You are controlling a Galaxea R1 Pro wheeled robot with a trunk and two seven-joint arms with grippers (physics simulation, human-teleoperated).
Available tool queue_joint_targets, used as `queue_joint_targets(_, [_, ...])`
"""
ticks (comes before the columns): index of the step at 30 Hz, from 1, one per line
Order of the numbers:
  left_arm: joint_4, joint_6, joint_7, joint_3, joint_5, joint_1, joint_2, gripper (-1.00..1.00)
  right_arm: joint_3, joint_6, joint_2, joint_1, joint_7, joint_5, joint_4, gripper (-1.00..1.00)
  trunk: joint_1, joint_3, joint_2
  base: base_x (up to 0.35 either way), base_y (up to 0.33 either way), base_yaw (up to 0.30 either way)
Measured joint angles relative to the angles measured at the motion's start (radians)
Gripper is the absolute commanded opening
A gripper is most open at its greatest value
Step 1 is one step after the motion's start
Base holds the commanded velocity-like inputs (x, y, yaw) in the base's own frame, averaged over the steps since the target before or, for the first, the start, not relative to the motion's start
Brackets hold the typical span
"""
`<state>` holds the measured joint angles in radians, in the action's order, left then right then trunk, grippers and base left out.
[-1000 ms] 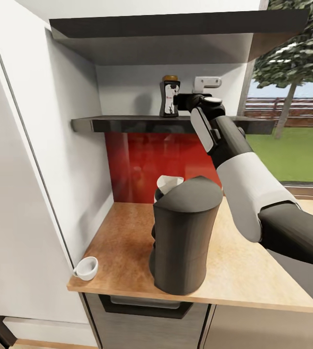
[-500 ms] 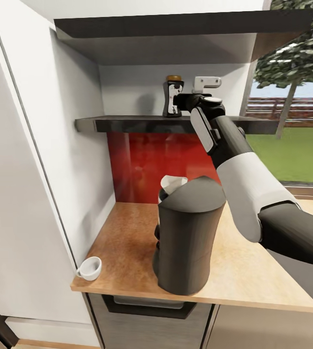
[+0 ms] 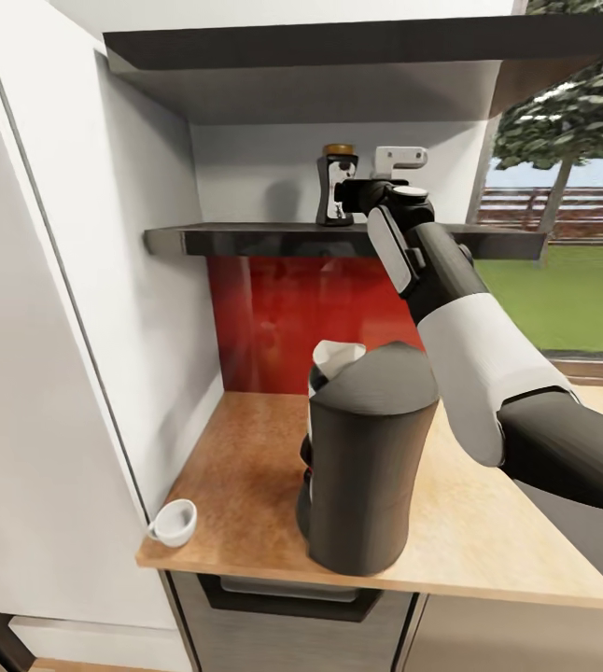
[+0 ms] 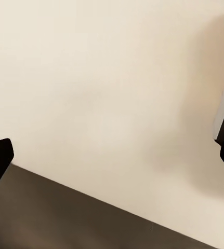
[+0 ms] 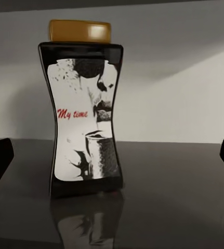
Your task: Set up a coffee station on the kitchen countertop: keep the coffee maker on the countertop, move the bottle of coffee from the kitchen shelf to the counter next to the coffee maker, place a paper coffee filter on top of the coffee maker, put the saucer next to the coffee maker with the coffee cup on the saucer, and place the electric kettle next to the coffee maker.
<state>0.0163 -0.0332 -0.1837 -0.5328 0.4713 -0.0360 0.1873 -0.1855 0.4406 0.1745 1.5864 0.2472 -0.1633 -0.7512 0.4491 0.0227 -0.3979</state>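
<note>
Bottle of coffee (image 5: 86,111): rigid, glossy, likely slippery; grip the narrow waist. Right end effector (image 3: 346,196) spread apart, not touching.

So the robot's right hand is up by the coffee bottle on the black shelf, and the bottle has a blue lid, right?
Not quite. The lid is brownish-gold, not blue, as the right wrist view shows. The rest holds: the right gripper is up by the coffee bottle, which stands on the black shelf.
</note>
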Motion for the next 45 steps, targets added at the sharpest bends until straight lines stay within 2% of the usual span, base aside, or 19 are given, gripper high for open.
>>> queue_joint_targets(13, [-0.004,-0.008,0.001,0.0,-0.001,0.001,0.001,1.0,0.001,0.0,0.0,0.0,0.002,0.0,-0.008,1.0,0.0,0.0,0.0,0.063,0.03,0.0])
queue_joint_targets(31, [-0.004,-0.011,0.002,0.001,-0.001,0.046,0.008,1.0,0.004,0.002,0.0,0.0,0.002,0.002,-0.028,1.0,0.0,0.0,0.0,0.118,0.043,0.0])
queue_joint_targets(33, [-0.004,-0.011,0.002,0.001,0.003,0.047,0.007,1.0,0.005,0.001,0.0,0.0,0.002,0.001,-0.028,1.0,0.0,0.0,0.0,0.137,0.0,0.0])
queue_joint_targets(39, [-0.004,-0.011,0.001,0.001,0.043,0.047,0.005,1.0,0.006,0.0,0.0,0.0,0.002,0.003,-0.027,1.0,0.0,0.0,0.0,0.031,0.0,0.0])
queue_joint_targets(45, [-0.004,-0.011,0.001,0.0,0.05,0.047,0.005,1.0,0.004,0.0,0.0,0.0,0.002,0.003,-0.028,1.0,0.0,0.0,0.0,0.092,-0.04,0.0])
